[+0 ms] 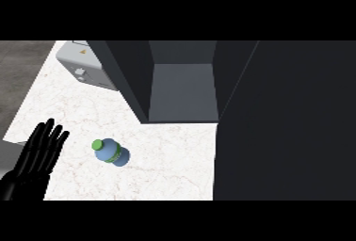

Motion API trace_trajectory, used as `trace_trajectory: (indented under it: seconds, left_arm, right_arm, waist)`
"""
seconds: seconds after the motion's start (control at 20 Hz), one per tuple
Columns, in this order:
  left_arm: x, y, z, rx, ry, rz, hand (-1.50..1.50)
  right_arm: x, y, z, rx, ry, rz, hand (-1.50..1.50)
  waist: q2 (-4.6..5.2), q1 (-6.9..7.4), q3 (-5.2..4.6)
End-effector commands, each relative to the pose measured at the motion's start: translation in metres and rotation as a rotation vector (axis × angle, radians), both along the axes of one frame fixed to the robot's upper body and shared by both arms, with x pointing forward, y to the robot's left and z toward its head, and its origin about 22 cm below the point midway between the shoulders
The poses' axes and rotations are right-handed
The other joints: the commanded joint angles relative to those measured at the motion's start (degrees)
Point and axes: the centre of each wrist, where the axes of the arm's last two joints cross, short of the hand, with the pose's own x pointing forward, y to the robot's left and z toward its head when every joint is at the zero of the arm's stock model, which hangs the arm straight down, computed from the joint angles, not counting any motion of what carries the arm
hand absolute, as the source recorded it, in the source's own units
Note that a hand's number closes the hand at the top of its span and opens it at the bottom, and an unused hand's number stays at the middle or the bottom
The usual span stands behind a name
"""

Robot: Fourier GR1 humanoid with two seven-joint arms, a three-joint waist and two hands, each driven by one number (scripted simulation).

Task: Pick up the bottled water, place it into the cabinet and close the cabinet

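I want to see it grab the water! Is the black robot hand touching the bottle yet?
Apart. The head view shows a strip of bare white counter between the open left robot hand and the bottled water.

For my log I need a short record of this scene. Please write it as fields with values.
bottled water: standing on the counter, green cap, before the cabinet
cabinet: open, door swung right
left hand: open, resting at left edge, apart from bottle
right hand: not in view
grey appliance: far left, beside cabinet
task: bottle not yet picked up
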Motion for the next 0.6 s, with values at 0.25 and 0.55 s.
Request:
trace_trajectory:
  seconds: [0.25, 0.55]
  left_arm:
    - [0.040, 0.005, -0.057, 0.015, 0.067, 0.023, -1.50]
    - [0.034, 0.013, -0.106, 0.019, 0.079, 0.024, -1.50]
  right_arm:
    - [-0.034, 0.000, 0.034, -0.019, -0.051, 0.006, -1.50]
    - [-0.040, -0.007, 0.025, -0.040, -0.042, 0.003, -1.50]
  waist:
    - [0.05, -0.65, -0.04]
    - [0.04, -0.39, -0.02]
